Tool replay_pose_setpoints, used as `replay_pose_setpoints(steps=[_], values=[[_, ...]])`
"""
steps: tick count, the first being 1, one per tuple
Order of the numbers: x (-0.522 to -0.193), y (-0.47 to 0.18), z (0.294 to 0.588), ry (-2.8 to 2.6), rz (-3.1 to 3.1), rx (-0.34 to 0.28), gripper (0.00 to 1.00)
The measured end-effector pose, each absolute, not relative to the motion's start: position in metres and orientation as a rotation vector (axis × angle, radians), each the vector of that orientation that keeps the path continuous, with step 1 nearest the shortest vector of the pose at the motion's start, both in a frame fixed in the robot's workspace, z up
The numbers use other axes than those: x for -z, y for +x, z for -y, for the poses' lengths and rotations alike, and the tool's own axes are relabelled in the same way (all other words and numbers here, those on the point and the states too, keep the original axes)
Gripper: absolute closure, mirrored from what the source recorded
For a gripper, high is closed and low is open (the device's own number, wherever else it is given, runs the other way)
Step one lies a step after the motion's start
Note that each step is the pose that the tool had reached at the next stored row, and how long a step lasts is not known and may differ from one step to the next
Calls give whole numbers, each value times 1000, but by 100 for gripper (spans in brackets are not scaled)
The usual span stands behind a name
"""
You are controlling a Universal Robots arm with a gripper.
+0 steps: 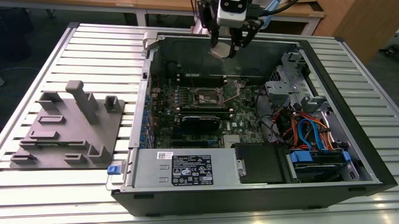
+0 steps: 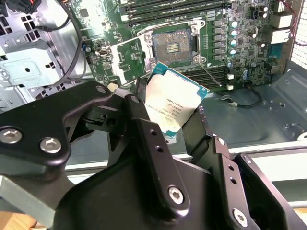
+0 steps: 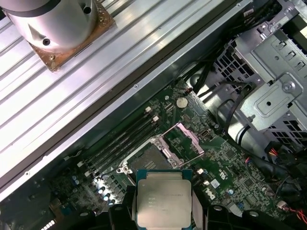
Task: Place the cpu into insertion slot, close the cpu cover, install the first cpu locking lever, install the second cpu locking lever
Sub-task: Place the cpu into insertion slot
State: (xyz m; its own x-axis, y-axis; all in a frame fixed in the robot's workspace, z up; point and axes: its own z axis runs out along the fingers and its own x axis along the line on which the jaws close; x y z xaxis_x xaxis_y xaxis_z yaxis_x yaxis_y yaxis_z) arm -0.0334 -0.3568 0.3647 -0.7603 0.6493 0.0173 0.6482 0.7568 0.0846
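Being light, stiff and fragile (a judgement), the small flat silver-grey square cpu [image 2: 175, 103] is clamped by opposite edges between the part-open jaws.

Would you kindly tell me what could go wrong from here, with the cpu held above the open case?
1. The gripper grips the cpu by its edges, and the chip looks tilted. It might slip, or meet the insertion slot askew.
2. The cpu cover stands open beside the slot, and a thin locking lever juts out nearby. Either might catch the cpu on the way down.
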Motion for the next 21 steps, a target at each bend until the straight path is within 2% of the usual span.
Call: replay_pose_setpoints(steps=[21], values=[[-364, -33, 357, 1321, -2825, -127, 46]])
